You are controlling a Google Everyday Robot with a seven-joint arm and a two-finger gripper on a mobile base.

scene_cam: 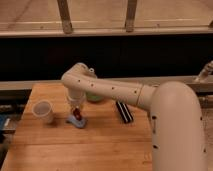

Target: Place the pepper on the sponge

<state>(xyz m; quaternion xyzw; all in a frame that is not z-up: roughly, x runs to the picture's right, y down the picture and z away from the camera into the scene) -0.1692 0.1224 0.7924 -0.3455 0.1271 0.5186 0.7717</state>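
My gripper (76, 110) hangs at the left of the wooden table (100, 145), pointing down right over the sponge (80, 122). It is shut on the pepper (77, 115), a small dark red piece showing at the fingertips. The pepper is above the sponge or touching it; I cannot tell which. The sponge is a flat light blue-grey pad, partly covered by the gripper and the pepper.
A translucent white cup (43, 111) stands left of the sponge. A green bowl (95, 96) sits behind my arm, mostly hidden. A black striped bar (124, 111) lies to the right. My arm spans the right side of the table.
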